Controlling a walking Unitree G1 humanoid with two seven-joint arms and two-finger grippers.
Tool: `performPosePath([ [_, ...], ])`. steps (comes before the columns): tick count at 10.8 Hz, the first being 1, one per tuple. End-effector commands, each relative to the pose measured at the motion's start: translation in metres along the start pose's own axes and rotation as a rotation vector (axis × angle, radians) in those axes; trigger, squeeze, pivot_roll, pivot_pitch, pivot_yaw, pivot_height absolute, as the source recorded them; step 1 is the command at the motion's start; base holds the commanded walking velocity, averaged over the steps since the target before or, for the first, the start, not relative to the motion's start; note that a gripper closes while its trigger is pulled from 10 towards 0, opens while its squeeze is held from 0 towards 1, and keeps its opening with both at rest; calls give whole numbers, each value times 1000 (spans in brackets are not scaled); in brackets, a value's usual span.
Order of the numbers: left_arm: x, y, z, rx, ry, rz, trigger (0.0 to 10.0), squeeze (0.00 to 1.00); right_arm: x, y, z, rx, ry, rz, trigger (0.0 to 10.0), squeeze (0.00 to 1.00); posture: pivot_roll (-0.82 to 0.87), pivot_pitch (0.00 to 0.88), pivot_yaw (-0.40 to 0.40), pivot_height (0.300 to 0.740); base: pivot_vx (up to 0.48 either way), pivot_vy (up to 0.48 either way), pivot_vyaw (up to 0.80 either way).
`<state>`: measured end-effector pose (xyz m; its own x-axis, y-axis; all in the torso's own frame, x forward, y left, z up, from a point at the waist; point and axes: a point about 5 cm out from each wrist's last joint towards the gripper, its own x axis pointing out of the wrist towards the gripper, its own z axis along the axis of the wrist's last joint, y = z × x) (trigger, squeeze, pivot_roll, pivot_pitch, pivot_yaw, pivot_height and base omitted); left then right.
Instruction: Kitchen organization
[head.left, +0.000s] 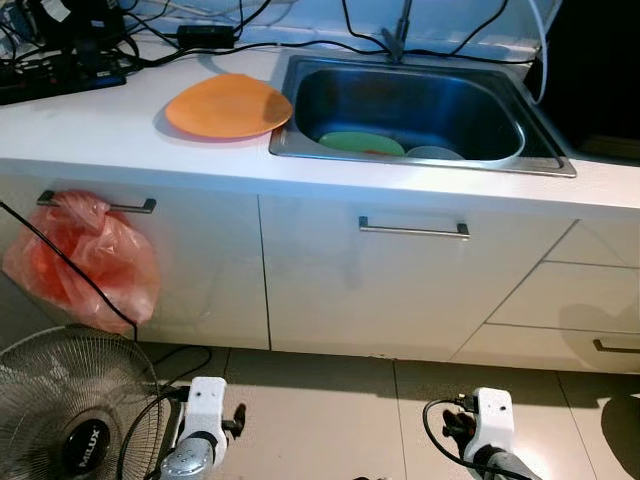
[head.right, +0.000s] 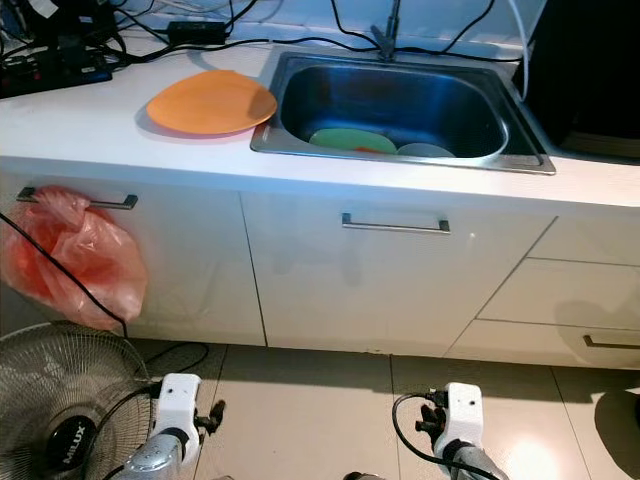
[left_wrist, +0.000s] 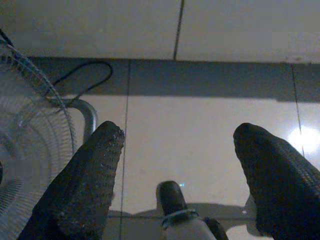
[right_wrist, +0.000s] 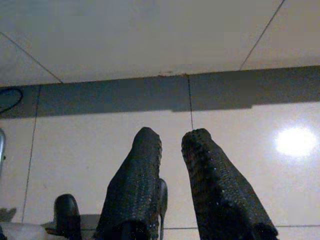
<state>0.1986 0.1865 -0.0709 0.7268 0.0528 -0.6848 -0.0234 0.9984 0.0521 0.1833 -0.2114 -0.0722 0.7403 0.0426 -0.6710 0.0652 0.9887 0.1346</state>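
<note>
An orange plate (head.left: 228, 105) lies on the white counter (head.left: 90, 130), just left of the steel sink (head.left: 400, 95). Inside the sink a green plate (head.left: 360, 143) lies beside a pale bowl (head.left: 435, 153). Both arms hang low in front of the cabinets, the left wrist (head.left: 205, 410) and the right wrist (head.left: 490, 420) just above the tiled floor. In the left wrist view my left gripper (left_wrist: 178, 135) is open and holds nothing, with the fan beside it. My right gripper (right_wrist: 172, 136) is partly open and holds nothing, pointing at the floor by the cabinet base.
A red plastic bag (head.left: 85, 260) hangs from the left cabinet handle. A standing fan (head.left: 70, 410) with its cable stands on the floor at the left. Cables and a power strip (head.left: 60, 70) lie at the counter's back left. Drawers (head.left: 600, 300) are at the right.
</note>
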Motion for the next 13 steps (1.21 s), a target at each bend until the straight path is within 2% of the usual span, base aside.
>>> performPosePath([
  [1,2,-4,3,-7,-1,5,10000,0,0,-1,1,9,-9,-9,10000,0,42,0,-36,740,0,0,0],
  [3,9,-15,25,0,-48,-7,10000,0,0,1,0,8,-9,-5,10000,0,39,0,-27,740,0,0,0],
  [4,10,-14,32,3,-82,2,10000,0,0,2,2,18,-30,5,10000,0,34,0,-30,740,0,0,0],
  [5,11,-12,41,2,-132,26,10000,0,5,9,13,21,-71,23,10000,0,37,4,-33,740,0,0,0],
  [6,12,-6,66,5,-257,88,10000,0,26,39,68,9,-207,70,10000,0,50,12,-42,740,0,0,0],
  [7,12,-5,86,28,-350,100,10000,0,31,51,97,-2,-296,96,10000,0,50,15,-44,740,0,0,0],
  [8,11,-6,96,42,-401,95,10000,0,31,54,107,-12,-334,110,10000,0,48,17,-44,740,0,0,0],
  [9,8,-9,129,47,-546,81,10000,0,30,64,134,-25,-449,150,10000,0,47,23,-47,740,0,0,0],
  [11,2,-16,165,48,-690,54,10000,0,27,74,164,-26,-567,180,10000,0,52,32,-50,740,0,0,0],
  [12,-1,-18,176,49,-735,47,10000,0,26,77,173,-33,-599,185,10000,0,54,35,-51,740,0,0,0],
  [13,-10,-20,196,28,-831,42,10000,0,20,81,194,-52,-701,194,10000,0,61,41,-51,740,0,0,0],
])
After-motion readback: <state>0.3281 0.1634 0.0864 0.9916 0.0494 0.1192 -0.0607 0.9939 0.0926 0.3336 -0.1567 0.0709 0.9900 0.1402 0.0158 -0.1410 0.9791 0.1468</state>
